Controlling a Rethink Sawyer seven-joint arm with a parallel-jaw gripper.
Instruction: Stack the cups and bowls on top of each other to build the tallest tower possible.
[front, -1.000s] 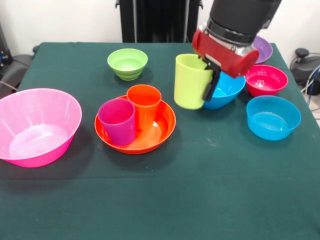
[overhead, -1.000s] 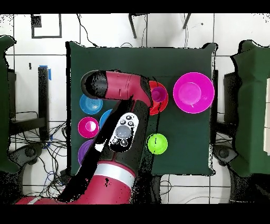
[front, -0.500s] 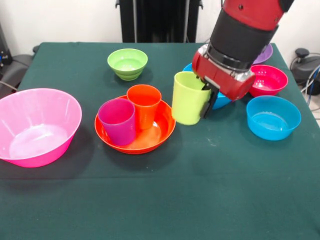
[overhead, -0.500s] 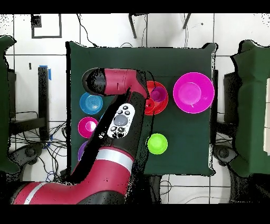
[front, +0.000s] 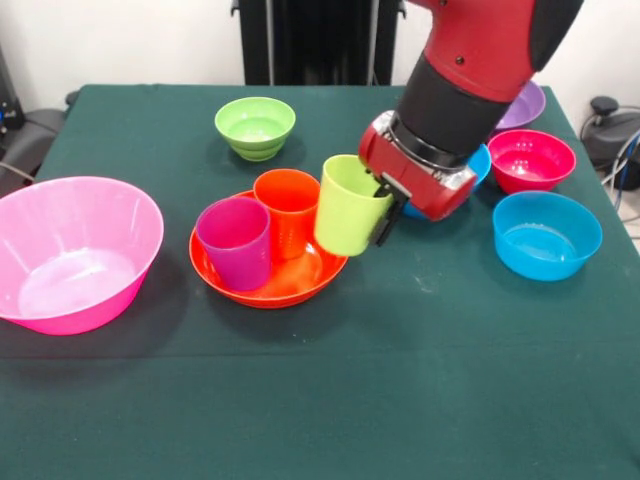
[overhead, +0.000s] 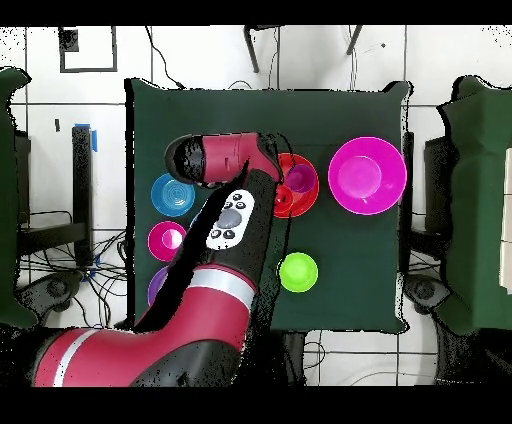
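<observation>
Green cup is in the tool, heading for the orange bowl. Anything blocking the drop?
Partly. The green cup hangs in the tool over the right rim of the orange bowl, but the orange cup and purple cup already stand in that bowl, the orange cup right beside it.

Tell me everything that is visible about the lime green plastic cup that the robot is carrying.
The lime green plastic cup is a glossy, tapered tumbler without a handle, wider at its open mouth than at its base. It looks empty and is tilted a little. The robot's hand grips its rim on the side facing the arm, with one dark finger down the outside wall. The cup hangs over the edge of the large orange plastic bowl, close beside the orange cup standing in it. Whether it touches them, I cannot tell.
</observation>
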